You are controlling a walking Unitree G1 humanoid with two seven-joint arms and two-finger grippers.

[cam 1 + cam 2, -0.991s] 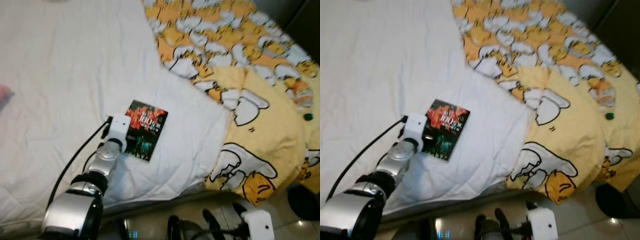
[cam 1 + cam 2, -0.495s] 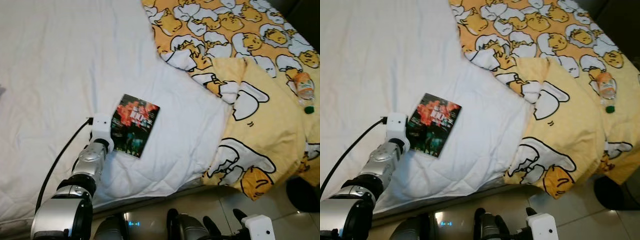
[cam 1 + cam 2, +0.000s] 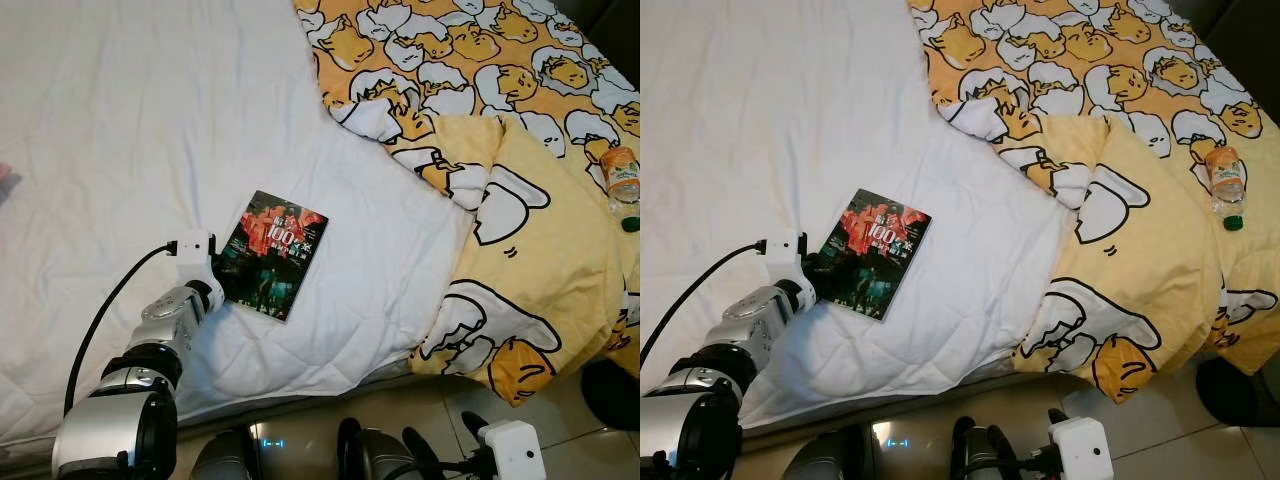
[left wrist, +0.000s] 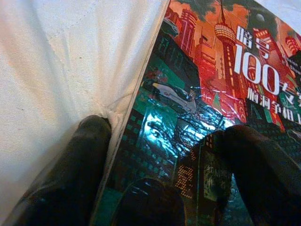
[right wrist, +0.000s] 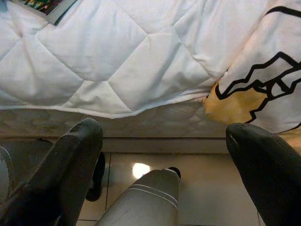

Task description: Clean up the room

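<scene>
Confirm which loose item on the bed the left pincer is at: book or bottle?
The book. The left pincer straddles its near edge on the white quilt; the bottle lies far off on the yellow duvet.

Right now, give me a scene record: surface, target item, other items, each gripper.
surface: white quilted bed cover
target: glossy red-and-green book, flat on cover
left gripper: at book's near edge, one finger on the cover, one on the quilt beside it
right gripper: open, idle, low by bed edge
other: yellow cartoon-print duvet; plastic bottle lying on it
</scene>
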